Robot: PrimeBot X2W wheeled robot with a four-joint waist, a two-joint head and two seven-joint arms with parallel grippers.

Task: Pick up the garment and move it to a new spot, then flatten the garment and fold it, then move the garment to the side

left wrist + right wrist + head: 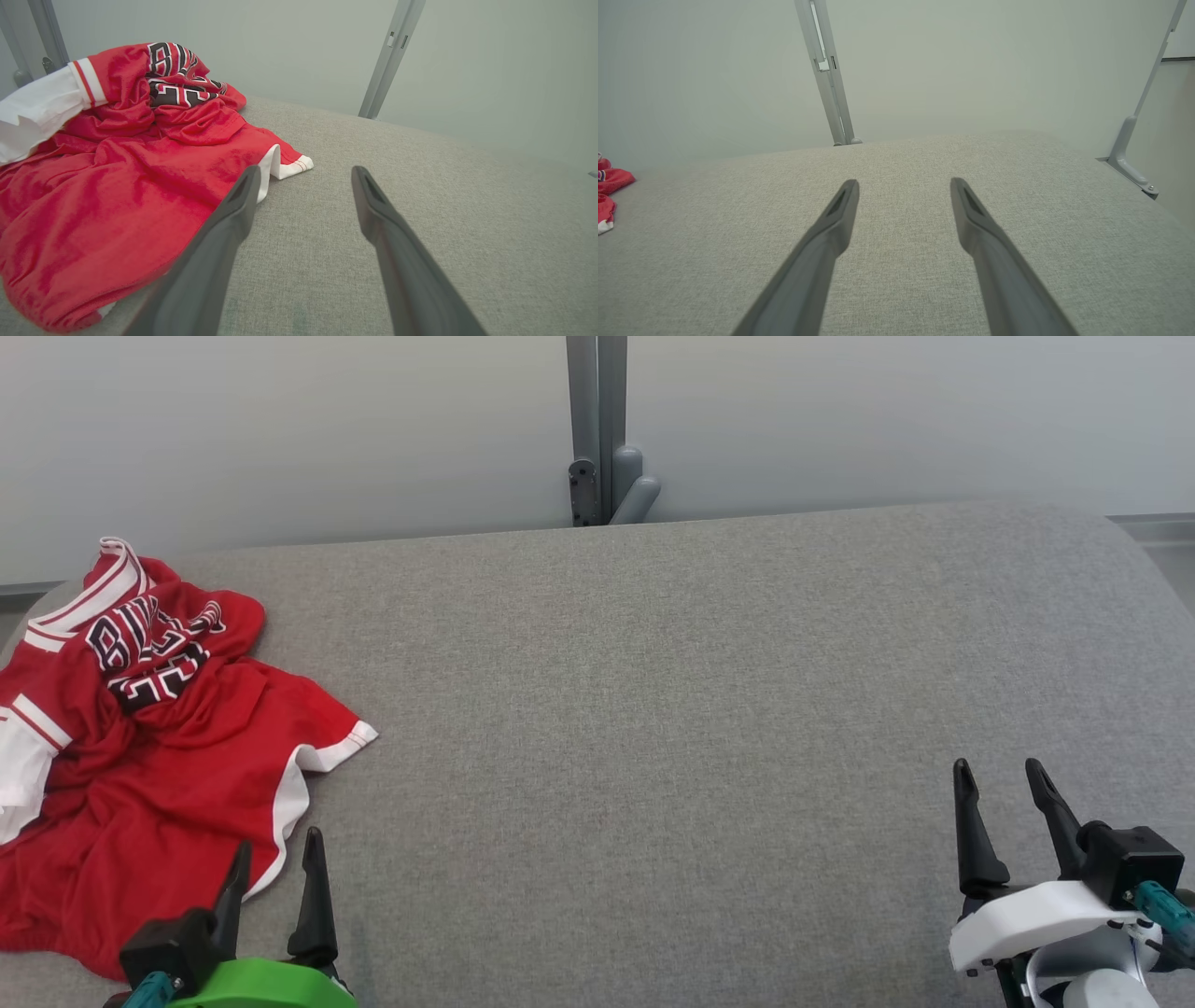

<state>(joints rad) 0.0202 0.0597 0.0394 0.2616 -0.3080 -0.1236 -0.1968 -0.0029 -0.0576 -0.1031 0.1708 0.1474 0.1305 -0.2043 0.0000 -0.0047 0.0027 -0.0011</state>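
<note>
Garment (pixel 159 775): red jersey w/ white trim & black lettering, crumpled in a heap at far left of table (pixel 653 709).
Left gripper (pixel 278 840): mine, fingers spread wide, empty; sits at garment's near-right hem, one finger in front of red cloth, other over bare grey. Contact w/ cloth: can't tell.
Right gripper (pixel 998 765): also spread wide, nothing in it; right side of table, well apart from garment.
Table: grey woven fabric top.
Backdrop: pale wall (pixel 280 429), grey post (pixel 597 429) behind table's far edge.
</note>
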